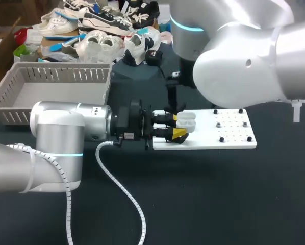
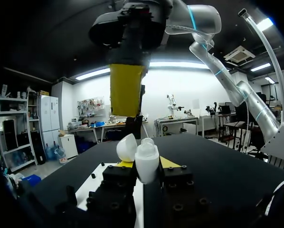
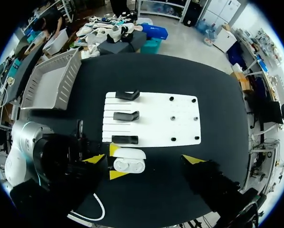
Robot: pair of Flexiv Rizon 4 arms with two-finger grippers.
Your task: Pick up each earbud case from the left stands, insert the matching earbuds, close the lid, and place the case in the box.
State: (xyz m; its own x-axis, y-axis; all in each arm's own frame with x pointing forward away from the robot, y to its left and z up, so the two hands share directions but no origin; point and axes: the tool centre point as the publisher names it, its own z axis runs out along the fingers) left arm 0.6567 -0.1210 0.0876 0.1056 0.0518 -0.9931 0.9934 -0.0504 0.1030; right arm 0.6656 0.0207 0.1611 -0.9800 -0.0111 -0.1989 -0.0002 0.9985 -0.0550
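A white earbud case (image 1: 186, 121) with its lid up sits at the near left corner of the white stand board (image 1: 229, 133). My left gripper (image 1: 177, 127) is shut on it from both sides. In the left wrist view the case (image 2: 146, 164) stands between the yellow tips, its lid (image 2: 127, 147) tipped back. My right gripper (image 3: 144, 159) hangs above the case (image 3: 127, 164), fingers spread wide and touching nothing. One of its yellow fingers (image 2: 127, 90) shows over the case. Two rounded shapes lie in the case's open body.
A grey slatted basket (image 1: 20, 109) stands at the back left. Three black stands (image 3: 126, 115) line the board's left side, and small black pegs (image 1: 221, 139) dot its right. A white cable (image 1: 117, 184) trails from my left arm over the dark table.
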